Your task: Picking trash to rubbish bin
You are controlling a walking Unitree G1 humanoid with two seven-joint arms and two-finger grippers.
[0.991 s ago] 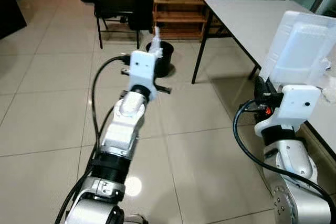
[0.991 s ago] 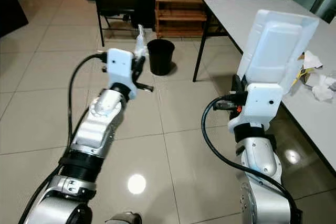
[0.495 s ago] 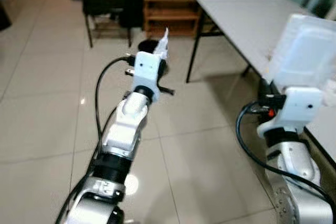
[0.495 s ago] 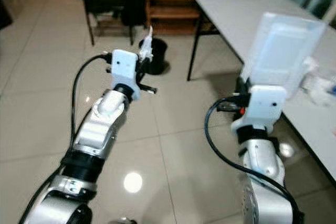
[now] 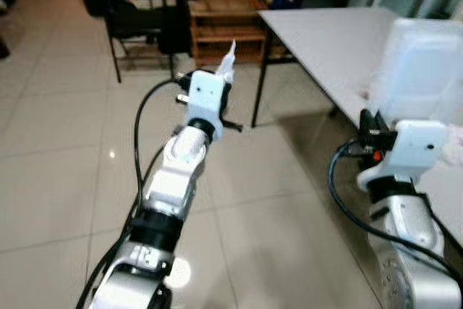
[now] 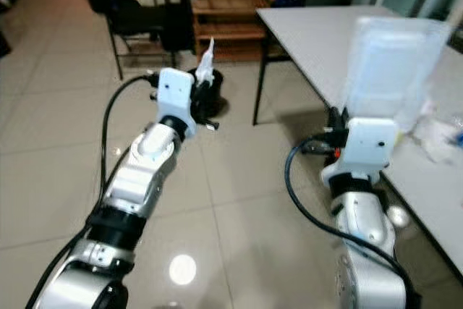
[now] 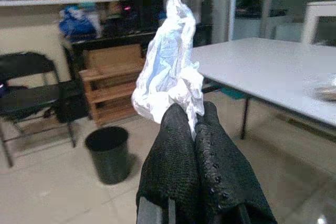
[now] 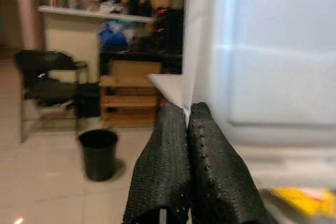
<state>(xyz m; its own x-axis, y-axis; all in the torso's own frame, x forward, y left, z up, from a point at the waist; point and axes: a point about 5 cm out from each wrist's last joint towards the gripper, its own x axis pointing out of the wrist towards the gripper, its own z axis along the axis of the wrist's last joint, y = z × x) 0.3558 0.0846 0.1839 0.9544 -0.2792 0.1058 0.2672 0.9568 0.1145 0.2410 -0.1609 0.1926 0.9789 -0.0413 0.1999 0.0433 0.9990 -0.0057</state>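
Note:
My left gripper (image 7: pixel 190 118) is shut on a crumpled white plastic wrapper (image 7: pixel 168 66) and holds it up in front of me, out over the tiled floor. A small black rubbish bin (image 7: pixel 107 153) stands on the floor ahead, partly hidden behind the left arm in the eye views (image 6: pixel 215 77). My right gripper (image 8: pixel 187 114) is shut on the edge of a large white plastic container (image 5: pixel 423 70), held upright near the table.
A grey table (image 5: pixel 325 34) runs along the right, with crumpled paper (image 6: pixel 438 135) on its near part. A wooden shelf rack (image 5: pixel 224 27) and a black folding chair (image 5: pixel 134 19) stand behind the bin. Open tiled floor (image 5: pixel 65 171) lies to the left.
The camera has moved forward and tilted, so the bin now sits behind the left gripper. Both grippers keep their hold.

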